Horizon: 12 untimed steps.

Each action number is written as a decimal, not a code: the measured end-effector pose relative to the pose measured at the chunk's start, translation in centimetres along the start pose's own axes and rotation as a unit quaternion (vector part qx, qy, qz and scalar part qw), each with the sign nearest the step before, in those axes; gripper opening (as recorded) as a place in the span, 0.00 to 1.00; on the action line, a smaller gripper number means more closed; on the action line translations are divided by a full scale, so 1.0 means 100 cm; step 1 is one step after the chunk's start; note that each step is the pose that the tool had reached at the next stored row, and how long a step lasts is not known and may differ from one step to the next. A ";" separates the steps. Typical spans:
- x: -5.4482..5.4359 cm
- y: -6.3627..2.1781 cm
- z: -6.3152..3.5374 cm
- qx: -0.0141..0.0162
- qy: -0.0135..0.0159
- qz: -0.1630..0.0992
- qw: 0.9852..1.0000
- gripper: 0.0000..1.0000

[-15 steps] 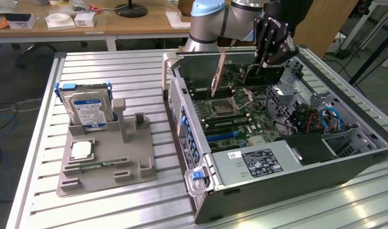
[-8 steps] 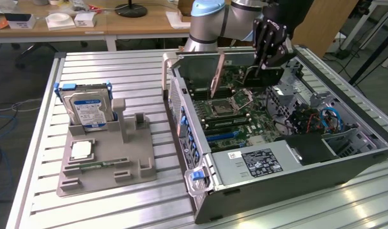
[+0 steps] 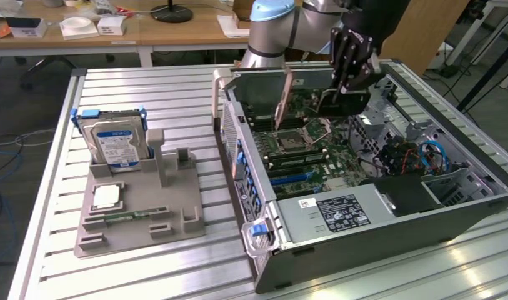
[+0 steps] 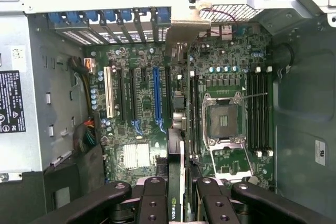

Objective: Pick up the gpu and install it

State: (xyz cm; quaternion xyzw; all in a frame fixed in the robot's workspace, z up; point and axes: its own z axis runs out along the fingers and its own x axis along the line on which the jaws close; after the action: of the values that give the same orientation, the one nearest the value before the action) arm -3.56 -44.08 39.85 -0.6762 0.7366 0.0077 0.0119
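Observation:
My gripper [image 3: 353,87] hangs over the open computer case [image 3: 262,206], above the motherboard [image 3: 300,156], and is shut on the gpu [image 3: 343,103]. The card stands on edge, and its metal bracket [image 3: 281,100] points toward the case's rear wall. In the wrist view the gpu [image 4: 175,145] runs edge-on from between my black fingers [image 4: 152,200] up to its bracket [image 4: 184,30] at the slot openings. It hovers just beside the blue expansion slot [image 4: 156,93]. I cannot tell whether its lower edge touches a slot.
Left of the case in the exterior view, a grey fixture [image 3: 141,206] holds a silver hard drive with blue rails [image 3: 112,140], a small chip [image 3: 106,197] and a memory stick [image 3: 124,217]. Inside the case are the power supply [image 3: 337,212] and the processor socket [image 4: 223,119].

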 end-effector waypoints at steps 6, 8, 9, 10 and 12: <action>0.000 0.0007 0.0052 0.001 0.000 0.003 1.000 0.26; 0.000 0.0009 0.0071 0.002 0.000 0.003 1.000 0.26; 0.000 0.0010 0.0080 0.002 0.000 0.003 1.000 0.26; 0.000 0.0011 0.0089 0.002 0.000 0.003 1.000 0.26; 0.000 0.0013 0.0106 0.003 0.000 0.003 1.000 0.26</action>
State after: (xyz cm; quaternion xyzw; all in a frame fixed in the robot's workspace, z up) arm -3.68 -44.05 38.79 -0.6739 0.7387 0.0057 0.0141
